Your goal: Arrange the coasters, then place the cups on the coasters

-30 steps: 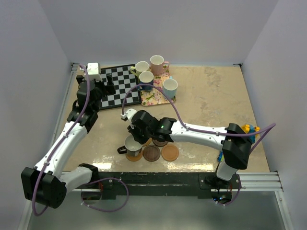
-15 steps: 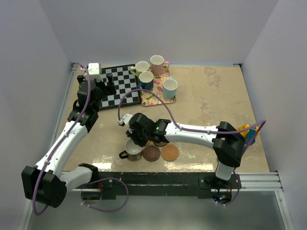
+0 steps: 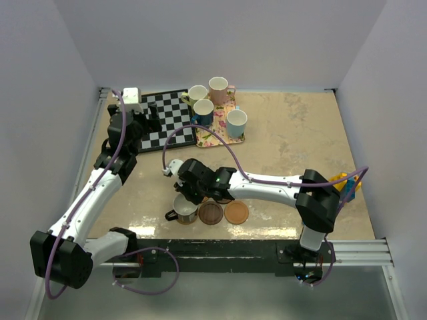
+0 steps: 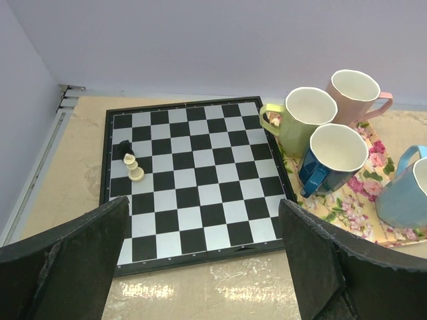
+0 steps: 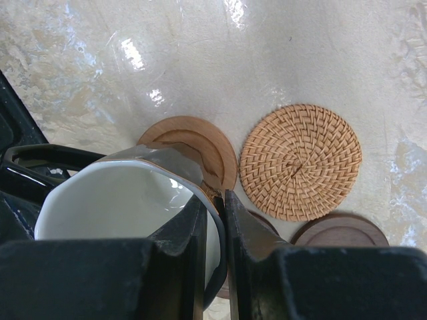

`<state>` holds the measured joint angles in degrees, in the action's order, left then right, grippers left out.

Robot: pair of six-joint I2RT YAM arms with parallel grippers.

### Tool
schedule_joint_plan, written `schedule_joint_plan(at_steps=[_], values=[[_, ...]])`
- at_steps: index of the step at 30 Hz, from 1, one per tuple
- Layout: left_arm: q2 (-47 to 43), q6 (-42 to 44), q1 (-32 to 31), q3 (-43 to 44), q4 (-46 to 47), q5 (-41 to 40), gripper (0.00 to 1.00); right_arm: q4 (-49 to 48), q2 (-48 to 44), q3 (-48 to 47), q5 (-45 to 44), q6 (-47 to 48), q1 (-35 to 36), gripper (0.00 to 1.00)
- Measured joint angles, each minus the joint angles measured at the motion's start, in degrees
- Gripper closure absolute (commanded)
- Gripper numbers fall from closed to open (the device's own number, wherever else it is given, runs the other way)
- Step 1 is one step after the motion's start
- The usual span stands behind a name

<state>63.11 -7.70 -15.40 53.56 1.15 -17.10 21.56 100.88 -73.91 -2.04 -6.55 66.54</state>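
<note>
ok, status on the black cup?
Right gripper jaws shut on black cup rim, cup over wood coaster, touchdown unclear. Left gripper jaws open above chessboard. Four cups on tray. Nothing in the way.

Left arm [image 3: 90, 193]: I see white links, black joints
Right arm [image 3: 273, 187]: the same, small green light [image 3: 218, 178]
Cables [image 3: 193, 126]: purple
Left gripper [image 4: 203, 202]: black fingers

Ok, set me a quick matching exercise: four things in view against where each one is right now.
1. black mug with white inside
2. dark blue handled mug
3. small white chess piece
4. round woven rattan coaster

A. on the checkered chessboard
B. lying bare on the beige table
C. rim pinched in the right jaws
D. on the floral rectangular tray

Pairs: 1-C, 2-D, 3-A, 4-B
</note>
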Motion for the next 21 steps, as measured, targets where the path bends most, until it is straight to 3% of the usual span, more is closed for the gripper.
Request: schedule_joint_plan(at_steps=[21], values=[[0.46,0.0,0.0,0.0,0.02,0.42,0.02,-1.92,0.63,0.0,-1.44,0.61,0.2,1.0]])
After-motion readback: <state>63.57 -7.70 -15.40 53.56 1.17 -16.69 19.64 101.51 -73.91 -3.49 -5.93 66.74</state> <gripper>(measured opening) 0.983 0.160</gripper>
